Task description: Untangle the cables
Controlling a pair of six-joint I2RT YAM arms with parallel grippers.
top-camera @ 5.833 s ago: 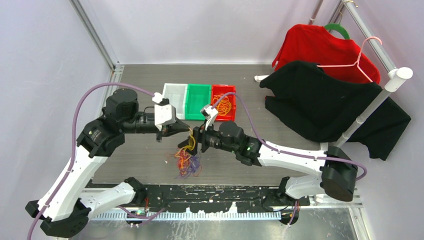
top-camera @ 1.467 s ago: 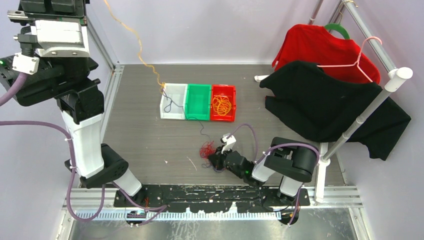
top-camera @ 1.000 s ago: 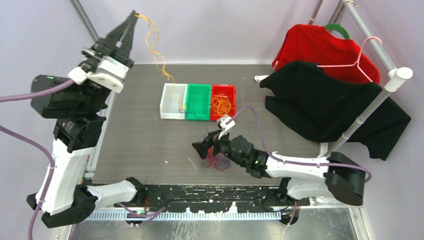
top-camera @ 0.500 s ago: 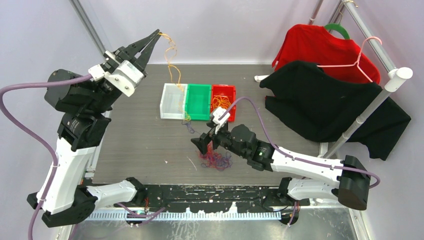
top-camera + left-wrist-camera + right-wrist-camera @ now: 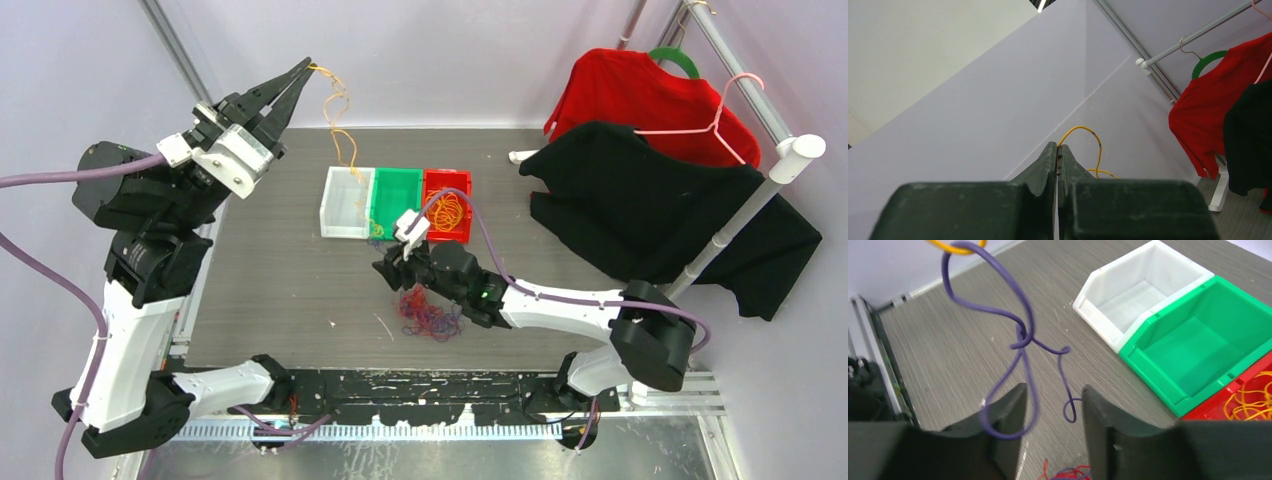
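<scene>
My left gripper is raised high at the back left, shut on an orange-yellow cable. The cable hangs down toward the white bin. In the left wrist view the jaws pinch the yellow strand. A dark purple cable hangs from the yellow loop and dangles at my right gripper. That gripper is open, and the purple loop crosses in front of its left finger. A red and purple clump lies on the table under my right gripper.
Three bins stand in a row: white, green, and red holding orange cables. A clothes rack with a black garment and a red garment stands at the right. Lilac walls close the left and back.
My right gripper moved slightly away from me toward the bins, still above the clump. My left gripper rose well up, still holding the yellow cable high with the purple one dangling from it.
</scene>
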